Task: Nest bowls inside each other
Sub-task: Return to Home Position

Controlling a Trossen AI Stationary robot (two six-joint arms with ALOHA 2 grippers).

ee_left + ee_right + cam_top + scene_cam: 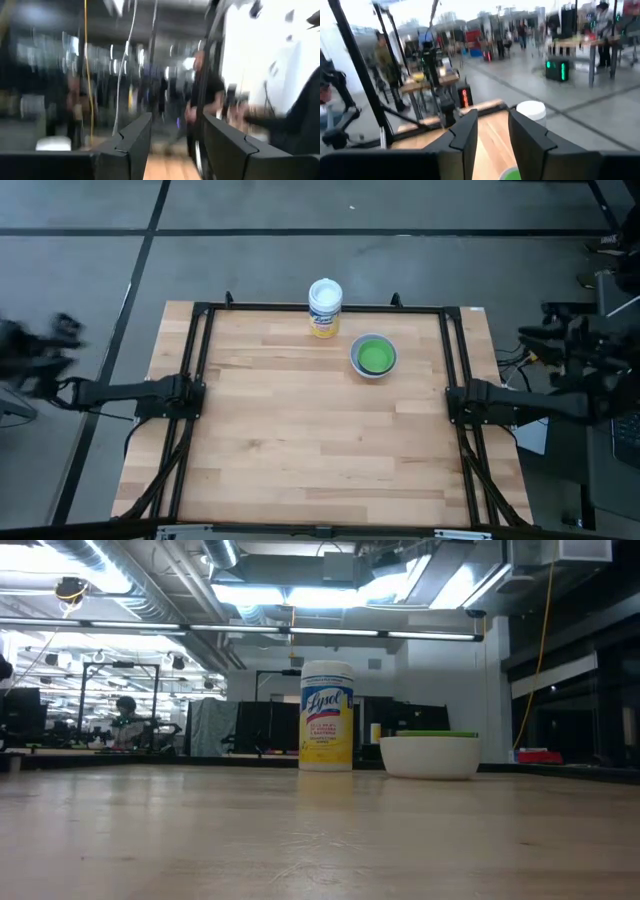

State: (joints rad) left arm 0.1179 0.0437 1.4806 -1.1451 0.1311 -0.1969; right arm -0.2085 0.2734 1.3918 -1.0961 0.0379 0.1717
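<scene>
The bowls stand nested in one stack [373, 357] on the wooden table, right of centre toward the far edge. A green bowl [374, 357] lies innermost, and in the low view its rim shows above the white outer bowl [430, 758], which rests on its base. A green sliver [510, 174] of the stack shows in the right wrist view. My left gripper [176, 120] is drawn back beyond the table's left edge, open, nothing between its fingers. My right gripper [492, 115] is drawn back beyond the right edge, open and empty too.
A white-lidded cylindrical container with a yellow label [325, 308] stands at the far edge, just left of the stack. Black frame rails [190, 380] [455, 380] run along the table's left and right sides. People stand at benches in the room beyond.
</scene>
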